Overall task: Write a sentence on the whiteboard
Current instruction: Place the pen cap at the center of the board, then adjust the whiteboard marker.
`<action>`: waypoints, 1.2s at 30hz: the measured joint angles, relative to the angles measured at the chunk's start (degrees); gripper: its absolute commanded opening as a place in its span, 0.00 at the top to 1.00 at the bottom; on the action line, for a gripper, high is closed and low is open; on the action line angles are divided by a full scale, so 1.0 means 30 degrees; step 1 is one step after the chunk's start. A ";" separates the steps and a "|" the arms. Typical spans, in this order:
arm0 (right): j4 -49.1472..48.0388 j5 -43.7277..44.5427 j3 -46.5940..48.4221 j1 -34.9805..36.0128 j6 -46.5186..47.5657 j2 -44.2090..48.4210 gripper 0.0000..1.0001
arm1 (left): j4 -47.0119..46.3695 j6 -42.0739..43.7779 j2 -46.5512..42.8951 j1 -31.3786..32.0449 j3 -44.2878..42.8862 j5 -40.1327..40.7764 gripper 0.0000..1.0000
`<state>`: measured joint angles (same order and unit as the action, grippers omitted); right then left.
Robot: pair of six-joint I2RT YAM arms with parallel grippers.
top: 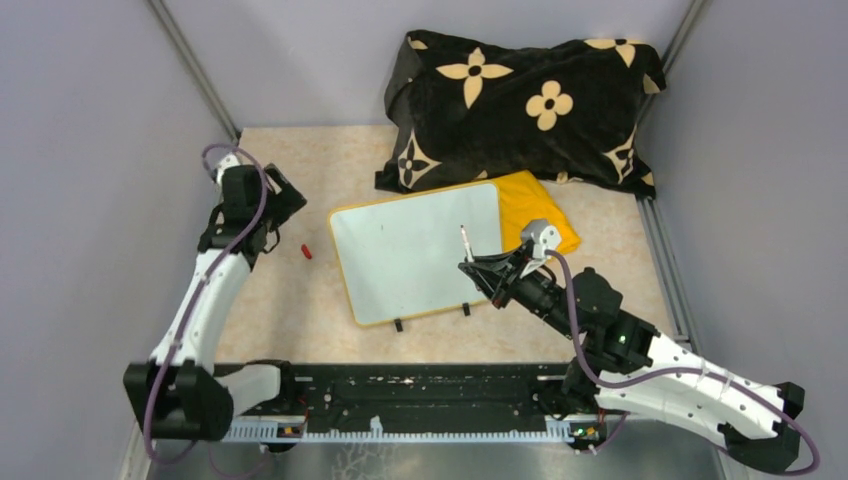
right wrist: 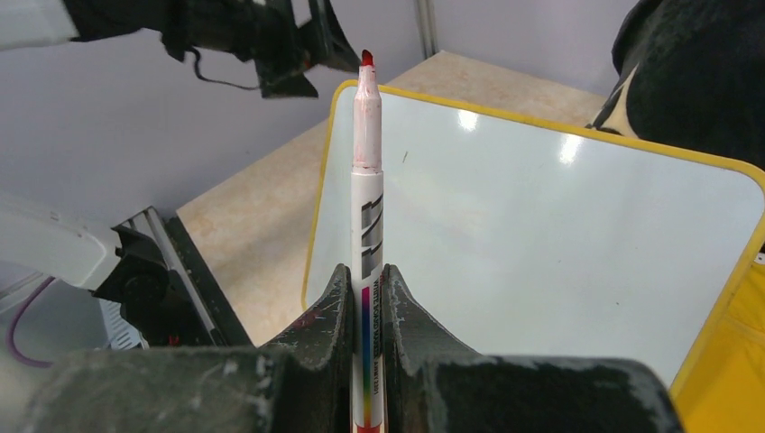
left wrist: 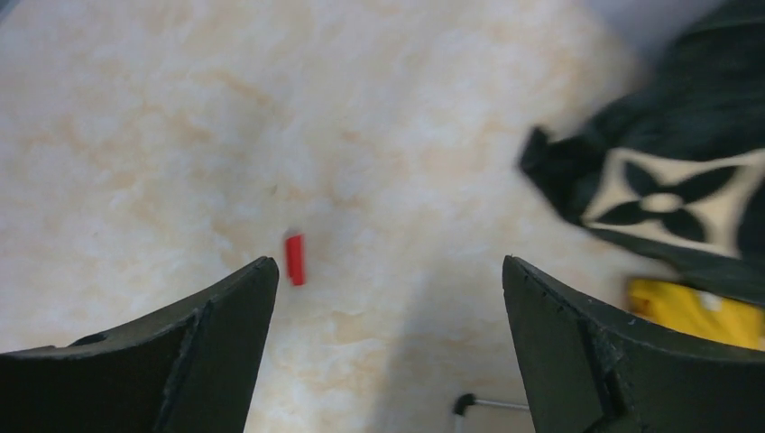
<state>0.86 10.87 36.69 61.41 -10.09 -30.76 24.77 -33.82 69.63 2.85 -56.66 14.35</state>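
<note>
At table centre lies the whiteboard (top: 415, 250), its face plain white, with black clip feet on its 6 o'clock edge. From 4 o'clock the right gripper (right wrist: 365, 280) clamps a marker (right wrist: 367, 180), red tip bare, over the board's 3 o'clock side. At 9 o'clock the left gripper (left wrist: 388, 262) hangs with jaws spread wide, a small red cap (left wrist: 295, 259) near one finger. A yellow cloth (top: 535, 205) and black pillow (top: 520, 100) sit toward 1 o'clock.

A black pillow (top: 520, 105) with cream flower shapes lies at the table's (top: 290, 320) far edge, a yellow cloth (top: 535, 210) against it. A small red cap (top: 306, 251) lies well apart, leftward.
</note>
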 measured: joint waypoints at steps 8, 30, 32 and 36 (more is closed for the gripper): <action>0.0168 -0.0044 0.0838 0.0000 0.0007 -0.1712 1.00 | -0.4896 0.1698 -0.6747 0.0525 0.0481 -0.4269 0.01; -0.1071 -0.0758 0.3534 0.0787 0.0539 -0.6135 1.00 | -1.7631 0.1341 -0.4634 0.6164 0.2696 -1.9577 0.01; -0.1326 -0.0561 0.3534 0.1173 0.0750 -0.6251 1.00 | -1.9125 0.0692 -0.4940 0.6258 0.3767 -2.0116 0.01; -0.2193 -0.0423 0.3526 0.1552 0.0976 -0.6302 1.00 | -2.0815 0.0007 -0.5370 0.6557 0.4444 -2.0691 0.03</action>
<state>-5.72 9.61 47.27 66.06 -7.16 -49.67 -37.67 -33.80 53.52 22.52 -43.33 -47.72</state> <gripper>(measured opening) 0.058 0.984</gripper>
